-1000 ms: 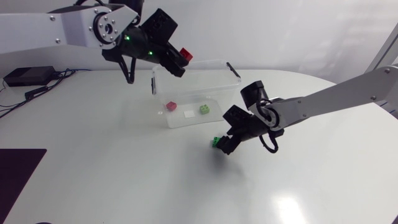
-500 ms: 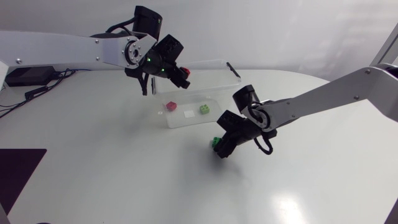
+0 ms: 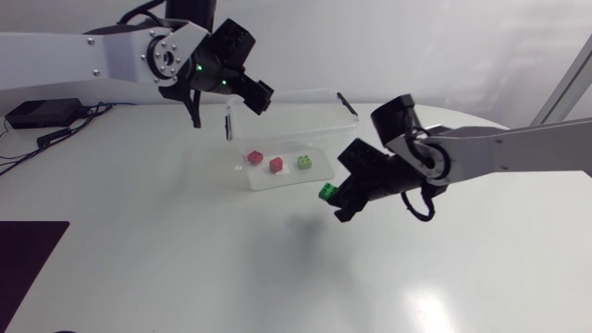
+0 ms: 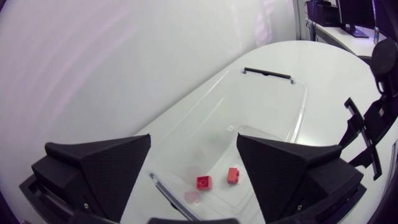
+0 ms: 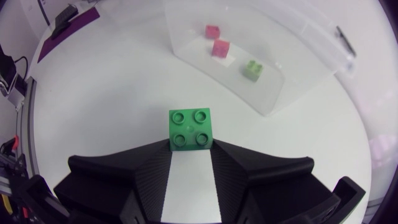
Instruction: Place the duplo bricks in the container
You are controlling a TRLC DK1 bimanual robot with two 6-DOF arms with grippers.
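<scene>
Brick [image 5: 190, 129], green, in right gripper [image 5: 191, 149]

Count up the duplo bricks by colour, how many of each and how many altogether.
Red plastic duplo bricks: 2, the end red brick and the middle red brick, both in the clear plastic container.
Green plastic duplo bricks: 2, the pale green brick in the container, the dark green brick held in the right gripper.
Total: 4.
</scene>
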